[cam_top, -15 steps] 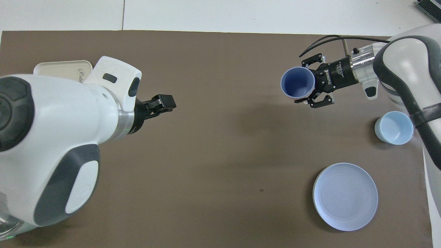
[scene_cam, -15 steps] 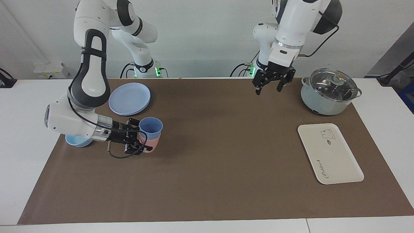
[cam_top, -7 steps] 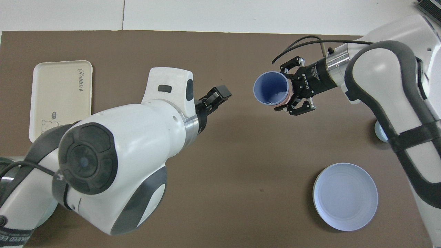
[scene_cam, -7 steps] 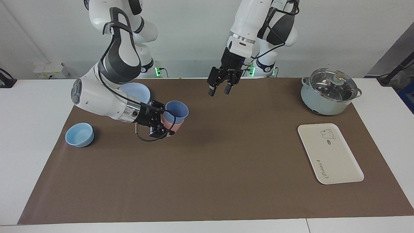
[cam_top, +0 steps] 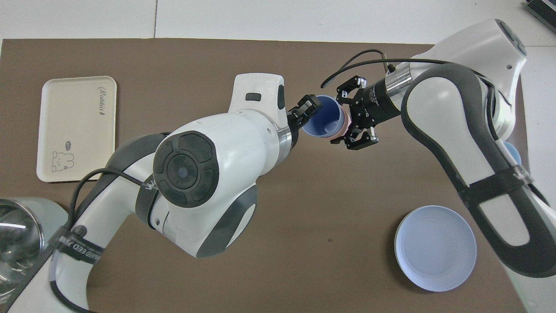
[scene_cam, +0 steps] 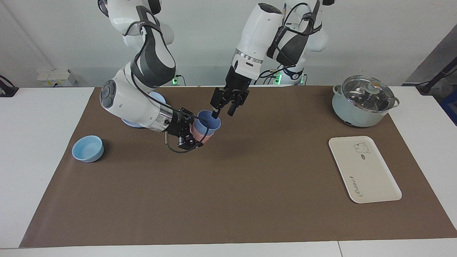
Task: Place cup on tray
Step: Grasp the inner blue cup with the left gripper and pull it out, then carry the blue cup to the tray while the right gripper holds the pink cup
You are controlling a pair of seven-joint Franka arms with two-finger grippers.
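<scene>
Carried in from the right arm's end of the worktop (scene_cam: 250, 200) and now held still: right end effector (scene_cam: 194, 135) clamped on the salmon-pink cup (scene_cam: 198, 135), with the cup (scene_cam: 208, 123) nested in it, tilted, in the air over the worktop's middle toward the robots' edge; met there by the left end effector (scene_cam: 222, 112), swung over from the pot's (scene_cam: 364, 101) corner, fingers apart but narrowing at the cup's rim. Looks like a handover to pull the cup free; not yet on the tray (scene_cam: 371, 178), lying bare at the left arm's end, with open worktop between and only the pot near that path.
</scene>
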